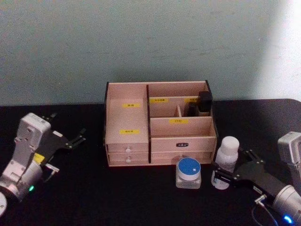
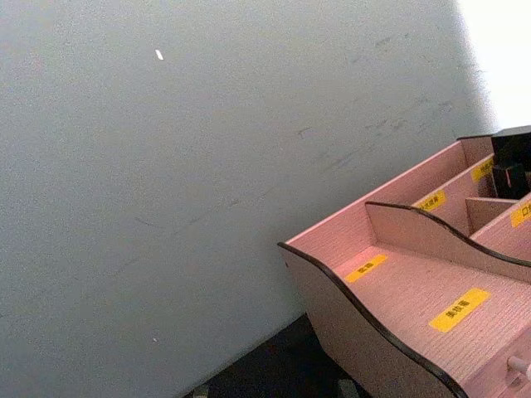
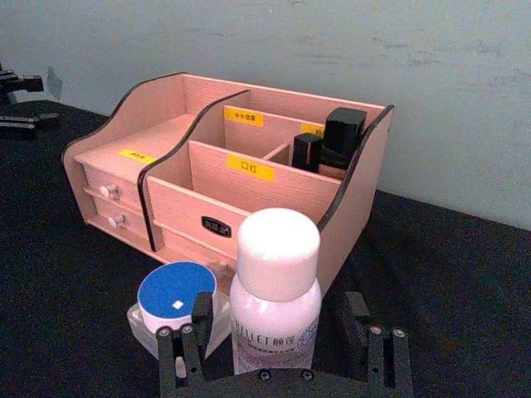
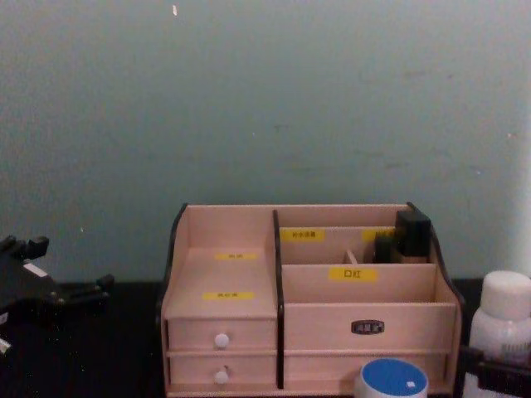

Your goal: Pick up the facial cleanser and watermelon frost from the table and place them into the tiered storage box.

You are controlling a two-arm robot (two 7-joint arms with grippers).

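The facial cleanser [image 3: 275, 308] bears "ELLET" print; a yellow label [image 3: 250, 167] on the tiered storage box [image 3: 178, 211] reads "口红".

Black table [image 1: 141, 200], pale wall [image 1: 141, 42], dark cosmetic containers [image 1: 204, 102]

Prob. robot lab test bench, black table [image 1: 94, 197] at 6 o'clock, bare grey-green wall [image 1: 141, 42] at 12, tiered storage box [image 1: 127, 141] w/ yellow labels btwn.

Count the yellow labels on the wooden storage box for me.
5 yellow labels on the tiered storage box: two on the left stepped section, upper and lower; two on the right rear compartments; one on the middle-right divider. Others may be hidden.
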